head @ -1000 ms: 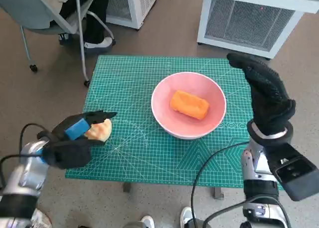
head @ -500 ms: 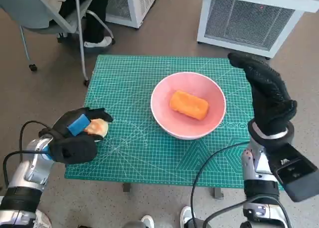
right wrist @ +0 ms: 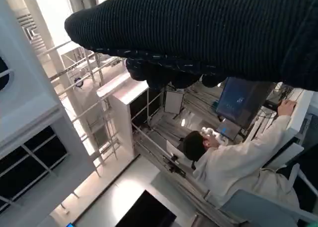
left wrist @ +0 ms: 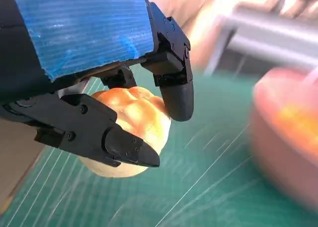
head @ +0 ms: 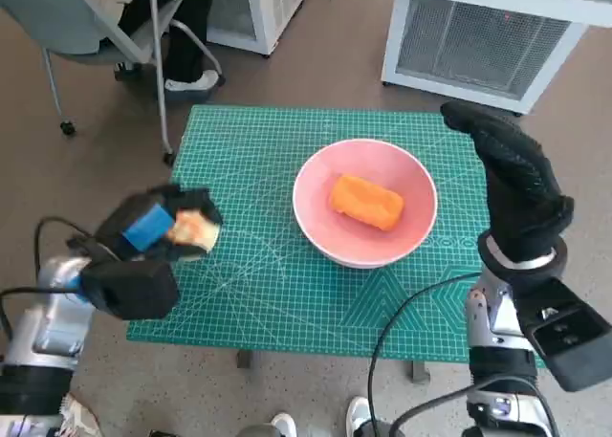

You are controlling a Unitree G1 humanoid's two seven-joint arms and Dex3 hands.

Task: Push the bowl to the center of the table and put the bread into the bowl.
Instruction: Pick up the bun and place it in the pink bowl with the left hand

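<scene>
Two hands up on my feed. L hand [head: 143, 241] grips a bread roll [head: 194, 230] over the table's left edge; wrist cam shows the fingers [left wrist: 174, 88] wrapped round the roll [left wrist: 131, 122], clear of the green cutting mat [head: 249, 160]. Mid-table sits the pink bowl [head: 421, 203] w/ an orange loaf [head: 366, 200] inside. R hand [head: 512, 184] stands upright just beside the bowl's right rim, fingers extended, holding nothing. No legible writing or brands anywhere. R wrist cam: a person at a desk w/ a screen [right wrist: 243, 100].
</scene>
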